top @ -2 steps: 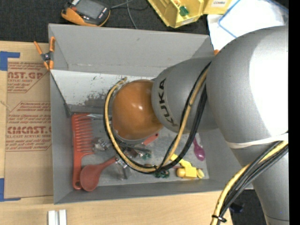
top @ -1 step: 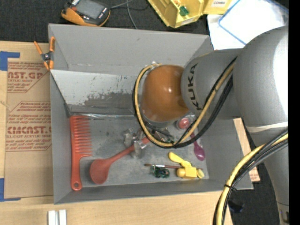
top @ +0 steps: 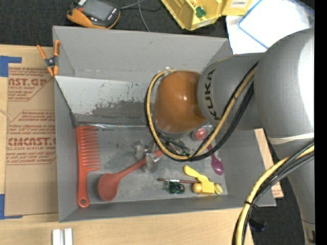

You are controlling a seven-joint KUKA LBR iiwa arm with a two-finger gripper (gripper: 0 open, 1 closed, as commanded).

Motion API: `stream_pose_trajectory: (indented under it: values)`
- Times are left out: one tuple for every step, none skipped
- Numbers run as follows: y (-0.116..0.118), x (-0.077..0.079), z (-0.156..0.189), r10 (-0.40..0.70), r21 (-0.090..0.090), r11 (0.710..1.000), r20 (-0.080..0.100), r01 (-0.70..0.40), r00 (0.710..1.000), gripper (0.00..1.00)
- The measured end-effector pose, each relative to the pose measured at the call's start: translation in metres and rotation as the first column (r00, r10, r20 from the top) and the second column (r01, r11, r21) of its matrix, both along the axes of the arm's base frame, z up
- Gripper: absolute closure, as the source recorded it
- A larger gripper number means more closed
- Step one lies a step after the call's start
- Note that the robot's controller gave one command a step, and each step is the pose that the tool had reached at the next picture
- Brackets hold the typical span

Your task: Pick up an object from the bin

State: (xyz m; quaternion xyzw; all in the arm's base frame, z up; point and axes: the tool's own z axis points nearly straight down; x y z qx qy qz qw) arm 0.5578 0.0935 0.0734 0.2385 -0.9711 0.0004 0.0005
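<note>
My gripper (top: 146,154) hangs low in the middle of the bin, under the arm's orange cover. It is right at the upper end of the handle of a red spoon (top: 115,180), which lies slanted with its bowl toward the front left. Whether the handle is gripped is hidden. A small green and black thing (top: 176,187) lies just to the front right of the gripper. Beyond that lies a yellow toy-like piece (top: 204,185).
A long red comb (top: 86,160) lies along the bin's left wall. A purple spoon (top: 217,164) and a small pink-red thing (top: 200,133) lie by the right side, partly under the arm. The arm covers the bin's back right.
</note>
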Motion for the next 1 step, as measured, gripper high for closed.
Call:
stream_pose_trajectory:
  values:
    - [0.0007,-0.0016,0.0253,0.000,0.000,1.000,-0.005,0.000,1.000,1.00]
